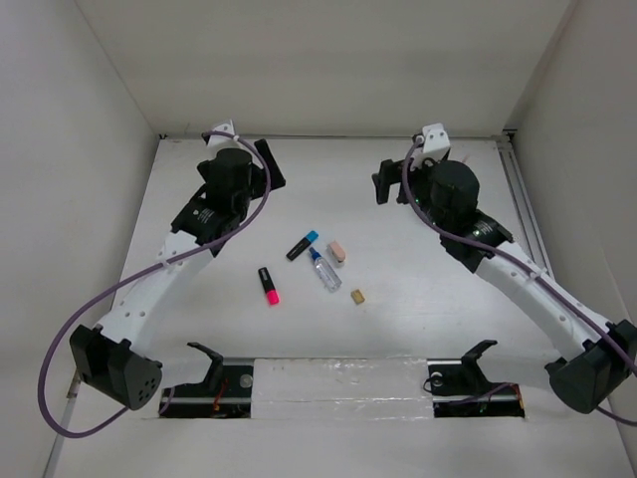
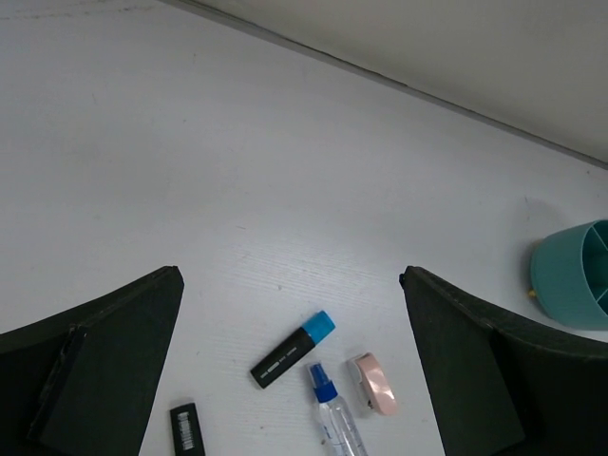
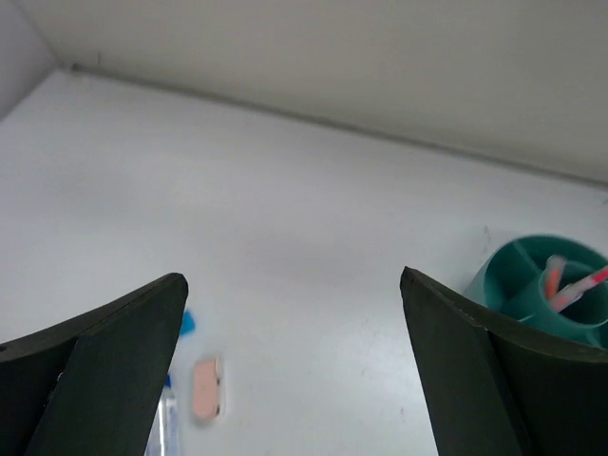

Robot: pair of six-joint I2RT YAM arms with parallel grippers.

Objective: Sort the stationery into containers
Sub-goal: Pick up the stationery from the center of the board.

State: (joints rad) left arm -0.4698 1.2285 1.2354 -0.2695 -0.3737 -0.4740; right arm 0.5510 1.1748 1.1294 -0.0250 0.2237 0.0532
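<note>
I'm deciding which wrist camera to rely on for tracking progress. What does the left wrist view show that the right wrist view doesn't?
Only the left wrist view shows the black body of the blue-capped marker and the end of a second black marker. Only the right wrist view shows pink-orange pencils standing in the teal organiser. Both show the organiser, the pink eraser, the clear bottle and the first marker's blue cap, with the loose items lying on the white table.
</note>
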